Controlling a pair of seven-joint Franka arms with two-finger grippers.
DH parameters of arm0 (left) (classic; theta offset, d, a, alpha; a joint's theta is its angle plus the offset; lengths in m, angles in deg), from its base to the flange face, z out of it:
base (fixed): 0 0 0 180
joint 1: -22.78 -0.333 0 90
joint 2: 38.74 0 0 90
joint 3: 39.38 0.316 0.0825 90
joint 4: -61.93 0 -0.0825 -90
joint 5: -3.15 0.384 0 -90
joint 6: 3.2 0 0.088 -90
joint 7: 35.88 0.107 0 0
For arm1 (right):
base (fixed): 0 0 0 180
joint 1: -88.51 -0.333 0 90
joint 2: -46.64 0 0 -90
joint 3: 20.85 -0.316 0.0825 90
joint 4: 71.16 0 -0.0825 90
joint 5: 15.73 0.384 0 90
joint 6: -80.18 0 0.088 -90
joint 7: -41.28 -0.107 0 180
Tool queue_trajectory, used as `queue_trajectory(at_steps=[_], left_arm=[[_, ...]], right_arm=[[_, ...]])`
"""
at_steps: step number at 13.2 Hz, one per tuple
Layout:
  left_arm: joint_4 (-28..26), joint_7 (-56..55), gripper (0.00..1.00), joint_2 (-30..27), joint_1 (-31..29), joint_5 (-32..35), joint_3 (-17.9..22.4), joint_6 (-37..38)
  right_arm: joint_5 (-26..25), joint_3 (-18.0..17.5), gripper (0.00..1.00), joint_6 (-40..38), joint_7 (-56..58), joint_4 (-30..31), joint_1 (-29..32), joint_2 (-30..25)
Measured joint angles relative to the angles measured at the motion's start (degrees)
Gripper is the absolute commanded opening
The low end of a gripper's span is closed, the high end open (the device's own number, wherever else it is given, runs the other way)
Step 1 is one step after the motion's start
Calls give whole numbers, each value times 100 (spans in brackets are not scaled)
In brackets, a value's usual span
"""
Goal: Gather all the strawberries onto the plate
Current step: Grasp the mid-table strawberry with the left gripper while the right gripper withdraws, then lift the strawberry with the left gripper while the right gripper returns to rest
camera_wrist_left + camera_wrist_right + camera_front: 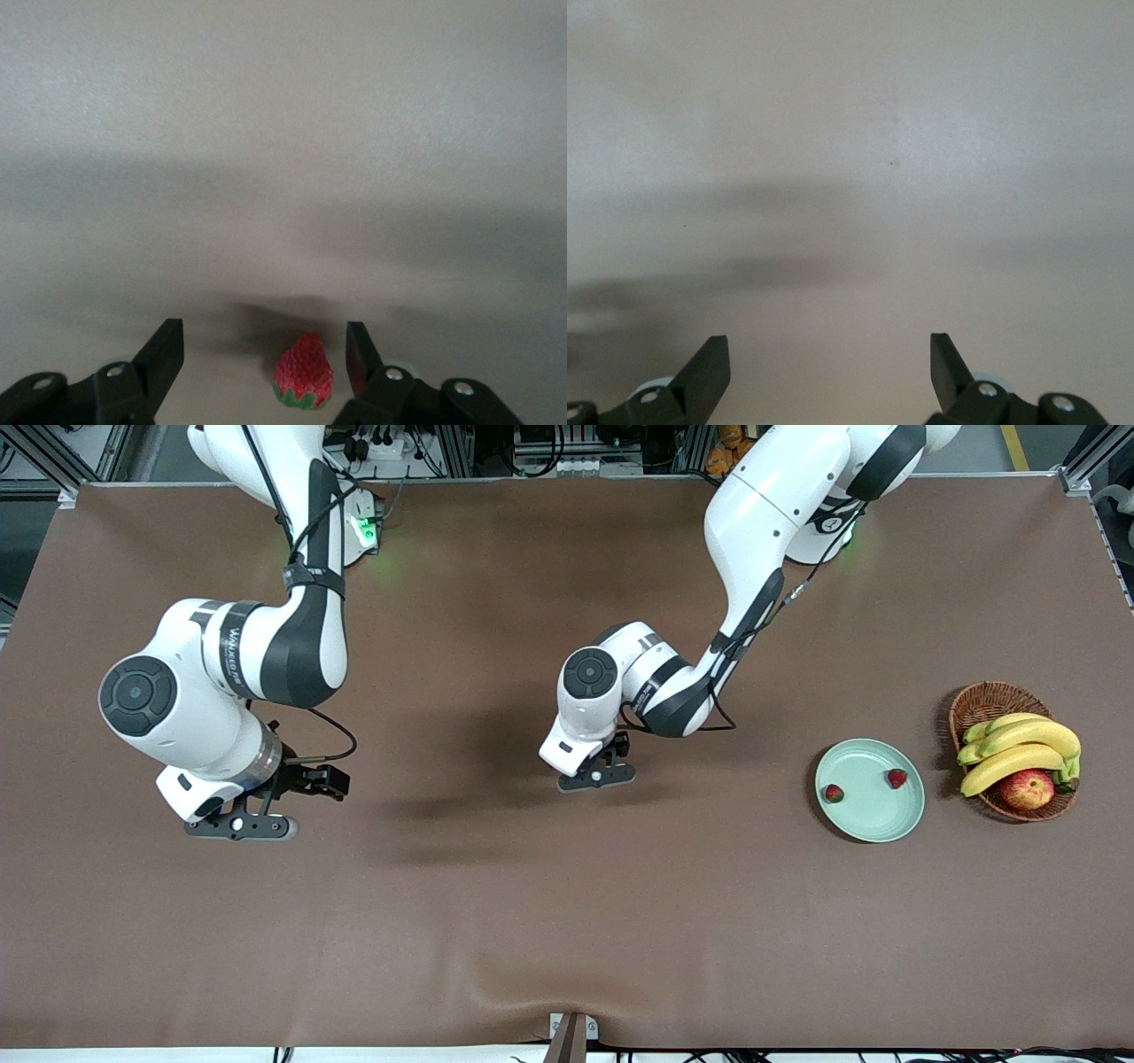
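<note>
Right pincer (pixel 241 826) hangs idle, wide open, empty. Left pincer (pixel 263 367), mid-worktop, brackets the last strawberry (pixel 304 372), not yet gripping. Two strawberries (pixel 834 793) lie on plate (pixel 873 828).

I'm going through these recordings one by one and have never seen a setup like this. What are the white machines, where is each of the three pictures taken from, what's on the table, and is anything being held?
The white machines are two robot arms, each ending in a two-finger gripper. The large picture looks down from a high camera facing them. The two small pictures come from cameras on the arms' wrists, looking past the black fingers.

On the brown table sit a mint-green plate with two strawberries on it, and beside it, at the left arm's end, a wicker basket holding bananas and an apple.

The left gripper is low over the middle of the table. Its wrist picture shows a third strawberry on the cloth between its open fingers, close to one, not yet gripped. The right gripper waits open over bare cloth, holding nothing.
</note>
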Motion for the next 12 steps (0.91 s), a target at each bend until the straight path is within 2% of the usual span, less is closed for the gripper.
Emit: queue_trajectory(at_steps=[2, 3, 5, 7, 9, 12], left_arm=[[1, -1, 77, 74, 20, 0, -3, -35], [1, -8, 75, 103, 51, 0, -3, -61], [4, -11, 75, 126, 94, 0, -3, -91], [5, -18, 70, 171, 142, 0, -4, -204], [6, -20, 57, 222, 151, 0, -3, -242], [7, -19, 54, 236, 150, 0, 0, -254]], right_arm=[[-109, -30, 100, -10, 0, 3, 40, -88], [-351, -230, 100, -8, 0, 2, 190, -266], [-1006, -982, 100, 19, -18, 1, 773, -746], [-1469, -1606, 100, 17, -20, 0, 1377, -1204], [-1873, -2131, 100, -4, -20, 0, 1899, -1601], [-2331, -2677, 100, -184, -20, 4, 2473, -2046]])
